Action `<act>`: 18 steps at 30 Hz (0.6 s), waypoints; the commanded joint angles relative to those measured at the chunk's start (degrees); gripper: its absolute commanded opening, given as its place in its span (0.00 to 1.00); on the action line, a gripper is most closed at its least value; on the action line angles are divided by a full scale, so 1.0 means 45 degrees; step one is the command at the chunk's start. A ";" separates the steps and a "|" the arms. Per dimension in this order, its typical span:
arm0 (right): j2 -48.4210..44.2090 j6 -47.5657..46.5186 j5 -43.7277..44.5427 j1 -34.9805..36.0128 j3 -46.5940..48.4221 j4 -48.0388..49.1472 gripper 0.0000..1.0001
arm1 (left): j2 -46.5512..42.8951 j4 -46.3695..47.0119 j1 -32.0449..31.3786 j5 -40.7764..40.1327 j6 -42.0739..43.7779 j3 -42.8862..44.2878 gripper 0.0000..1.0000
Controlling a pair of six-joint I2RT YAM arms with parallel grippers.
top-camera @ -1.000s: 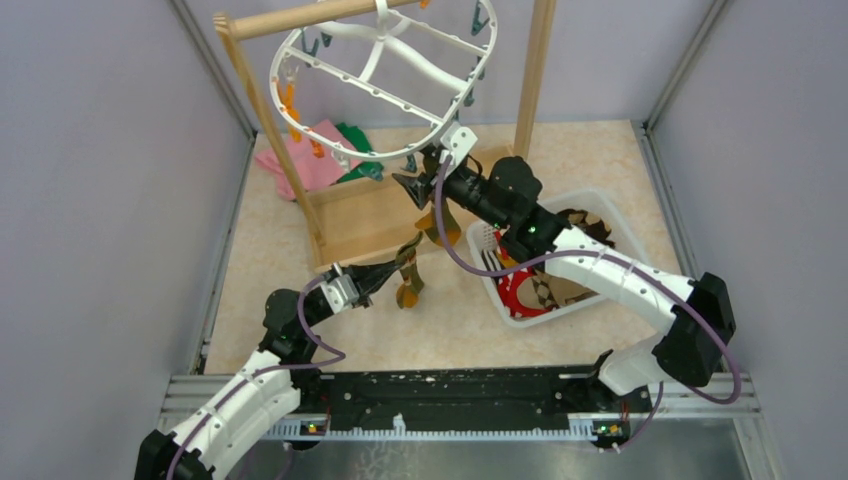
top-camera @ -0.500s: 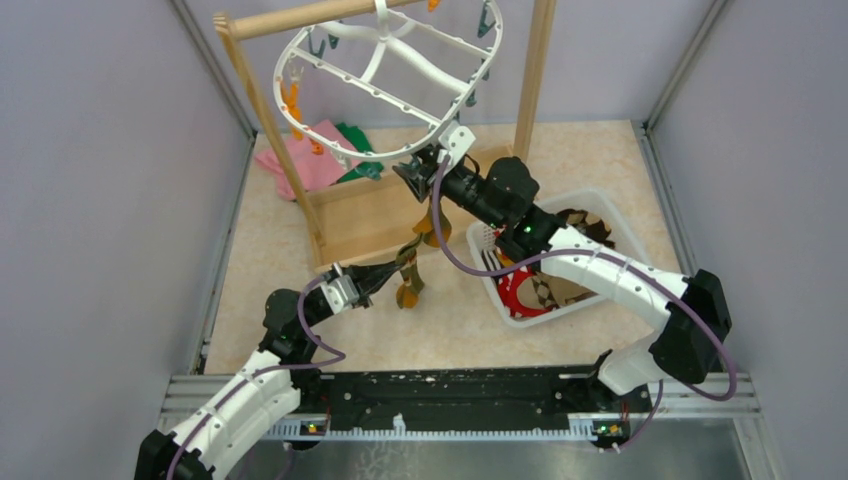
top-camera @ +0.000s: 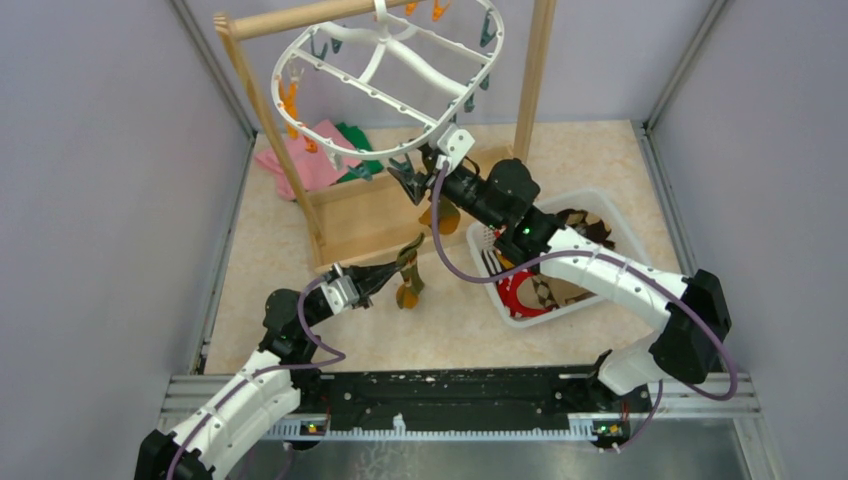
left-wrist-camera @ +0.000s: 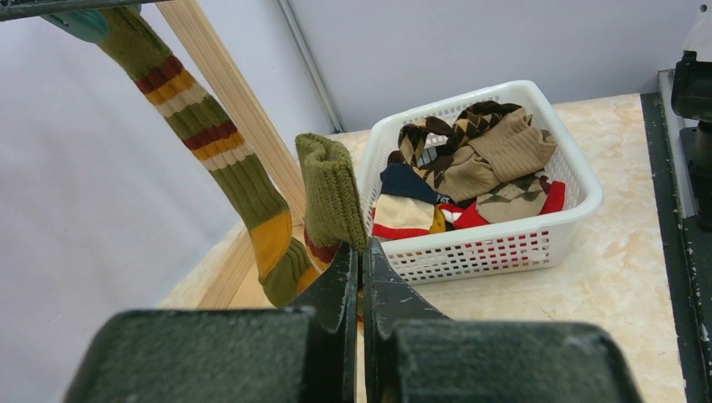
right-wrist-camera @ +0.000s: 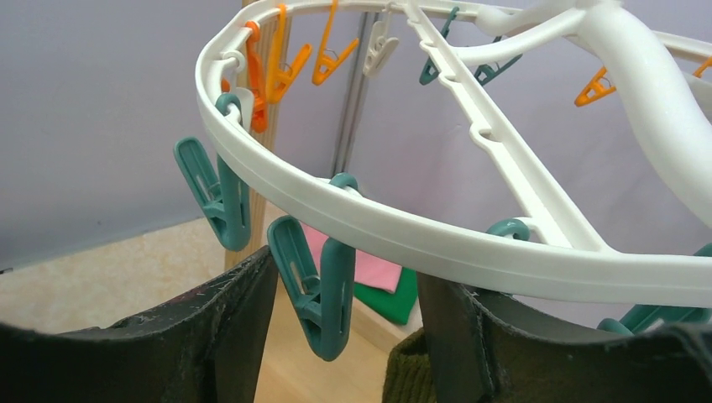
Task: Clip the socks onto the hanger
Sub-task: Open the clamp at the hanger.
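Covering most of the cell floor is a beige, marble-patterned worktop [top-camera: 260,260]. A wooden rack [top-camera: 290,19] of round pole and square posts stands toward its far edge, left of middle. From the pole hangs the hanger [right-wrist-camera: 437,248], a smooth white plastic oval ring with curved struts, tilted so that its near rim dips lowest. Teal and orange clips dangle round the ring.

A white slotted plastic basket [left-wrist-camera: 487,252] sits right of centre. It holds a heap of socks [left-wrist-camera: 479,159]: argyle, ribbed tan, navy and red. Flat pink and green cloths [top-camera: 310,150] lie by the far left corner, behind the rack.

The right gripper [right-wrist-camera: 340,290] is up at the hanger's near rim. Its black fingers are apart, and one teal clip [right-wrist-camera: 315,294] hangs between them.

The left gripper [left-wrist-camera: 361,260] is low over the middle of the worktop, fingers pressed together on an olive knit sock [left-wrist-camera: 214,151]. The sock is ribbed, with red, yellow and cream bands. In the left wrist view its long axis slants from a teal piece at upper left down to an orange patch. It then bends, and a plain olive end stands upright just above the pinching fingertips.
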 commanded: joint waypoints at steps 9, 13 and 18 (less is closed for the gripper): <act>-0.0341 -0.0604 0.0534 0.0283 -0.0273 0.1505 0.63 | 0.0083 0.0746 -0.0029 0.0384 -0.0012 0.0071 0.00; -0.0499 -0.1005 0.0524 0.0429 -0.0719 0.2019 0.61 | 0.0118 0.0746 -0.0026 0.0405 -0.0026 0.0096 0.00; -0.0777 -0.1791 0.0368 0.0613 -0.1611 0.2933 0.60 | 0.0153 0.0741 -0.0036 0.0442 -0.0031 0.0127 0.00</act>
